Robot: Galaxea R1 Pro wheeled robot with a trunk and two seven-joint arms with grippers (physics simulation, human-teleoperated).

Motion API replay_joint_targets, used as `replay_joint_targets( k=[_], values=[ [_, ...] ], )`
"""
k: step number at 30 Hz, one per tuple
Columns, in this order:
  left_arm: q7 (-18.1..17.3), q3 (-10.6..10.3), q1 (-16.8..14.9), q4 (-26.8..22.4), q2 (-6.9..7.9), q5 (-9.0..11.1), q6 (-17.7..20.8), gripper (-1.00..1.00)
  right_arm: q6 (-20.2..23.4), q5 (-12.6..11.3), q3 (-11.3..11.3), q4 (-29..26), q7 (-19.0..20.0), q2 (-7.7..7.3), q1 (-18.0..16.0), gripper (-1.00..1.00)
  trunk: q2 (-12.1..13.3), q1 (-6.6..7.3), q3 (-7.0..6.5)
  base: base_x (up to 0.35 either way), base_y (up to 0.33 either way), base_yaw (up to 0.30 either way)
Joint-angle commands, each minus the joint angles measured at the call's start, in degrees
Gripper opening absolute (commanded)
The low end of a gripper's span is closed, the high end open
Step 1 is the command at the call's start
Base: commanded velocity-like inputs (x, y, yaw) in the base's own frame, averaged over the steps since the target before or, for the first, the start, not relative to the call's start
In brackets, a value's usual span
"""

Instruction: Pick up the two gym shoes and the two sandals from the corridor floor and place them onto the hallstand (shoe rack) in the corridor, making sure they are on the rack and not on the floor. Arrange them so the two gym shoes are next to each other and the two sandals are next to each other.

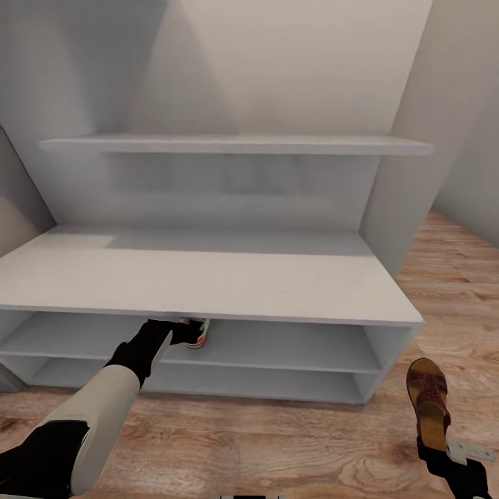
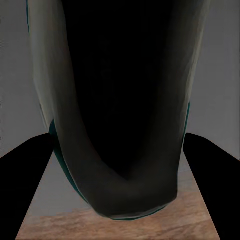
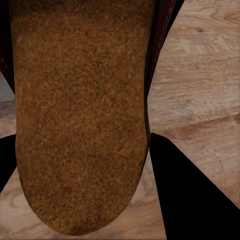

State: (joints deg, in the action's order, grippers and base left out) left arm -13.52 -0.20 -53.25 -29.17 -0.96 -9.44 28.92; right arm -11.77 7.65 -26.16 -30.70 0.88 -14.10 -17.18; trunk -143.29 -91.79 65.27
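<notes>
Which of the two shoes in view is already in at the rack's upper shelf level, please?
The gym shoe in the left hand, white with a green-and-orange heel. The brown sandal in the right hand hangs over the floor, beside the rack.

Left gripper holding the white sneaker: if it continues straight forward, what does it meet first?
Probably the back wall of the pale grey shoe rack, beyond its upper open shelf; the left gripper already reaches in with the white sneaker. Depth is unclear.

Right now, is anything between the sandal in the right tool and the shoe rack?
Nothing visible blocks it. The sandal is held in the right tool over bare floor just off the shoe rack's right end. Its open shelves there look empty. The gym shoe, held by the left tool, is further left.
</notes>
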Motion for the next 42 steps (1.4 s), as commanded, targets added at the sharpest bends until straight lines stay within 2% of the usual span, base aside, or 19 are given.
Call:
replay_joint_targets(
  k=[1, 22, 23, 36, 42],
  values=[
    [-0.37, 0.03, -0.01, -0.1, 0.0, -0.61, 0.2, -1.0, -0.18, 0.44, -0.29, 0.04, 0.08, 0.03, -0.05, -1.0, -0.02, -0.01, 0.05, 0.178, 0.0, 0.0],
    [-0.59, 0.03, -0.01, -0.09, 0.0, -0.62, 0.19, -1.0, -0.18, 0.44, -0.29, 0.03, 0.08, 0.03, -0.05, -1.0, -0.02, -0.01, 0.05, 0.023, 0.0, 0.0],
    [-0.59, 0.03, -0.01, -0.07, 0.0, -0.63, 0.21, 1.0, -0.18, 0.44, -0.29, 0.03, 0.08, 0.03, -0.05, -1.0, -0.02, -0.01, 0.05, 0.0, 0.0, 0.0],
    [-0.72, 0.03, 0.05, -0.03, 0.0, -0.59, 0.2, 1.0, -0.18, 0.44, -0.29, 0.11, 0.08, 0.03, -0.05, -1.0, -0.02, -0.01, 0.05, -0.006, 0.0, 0.0],
    [-0.72, 0.03, 0.07, -0.09, 0.0, -0.66, 0.18, 1.0, -0.18, 0.44, -0.29, 0.12, 0.08, 0.03, -0.05, -1.0, -0.02, -0.01, 0.05, -0.276, 0.0, 0.0]
  ],
)
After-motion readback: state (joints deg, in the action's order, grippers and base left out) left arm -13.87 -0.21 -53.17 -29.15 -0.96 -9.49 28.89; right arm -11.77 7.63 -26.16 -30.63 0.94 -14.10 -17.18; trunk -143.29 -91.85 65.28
